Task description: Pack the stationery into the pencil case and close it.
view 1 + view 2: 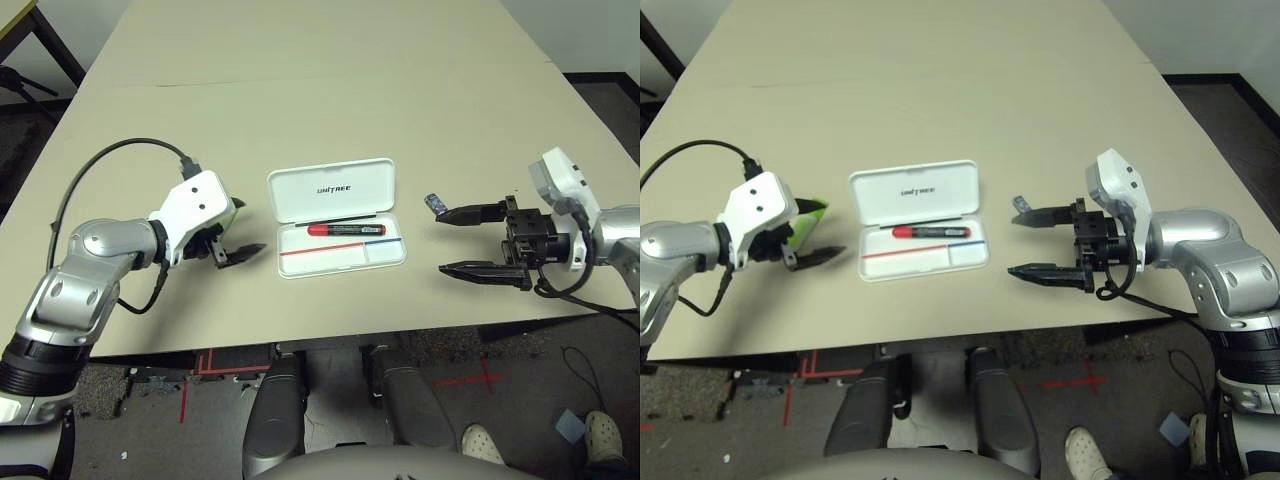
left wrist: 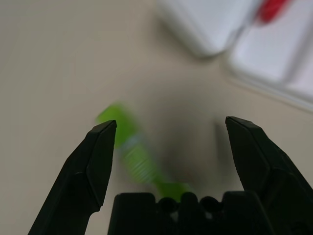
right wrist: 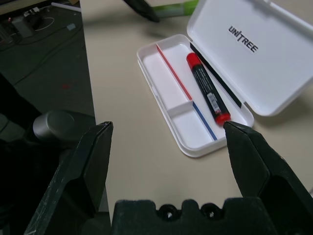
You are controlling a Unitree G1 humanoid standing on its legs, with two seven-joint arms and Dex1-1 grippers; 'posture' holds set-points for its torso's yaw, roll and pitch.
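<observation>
— Right wrist view: where is the stationery?

— The red marker (image 3: 206, 88) lies inside the open pencil case (image 1: 336, 216), in its long compartment next to the hinge. The highlighter (image 2: 139, 157) lies on the table (image 1: 330, 80) to the left of the case, under the left gripper (image 1: 232, 238).

— And the small block?

— A tiny dark block (image 1: 433, 203) sits at the far fingertip of the right gripper (image 1: 462, 241) (touching or not, one cannot tell). Both grippers stand spread wide — nothing is between their fingers.
</observation>
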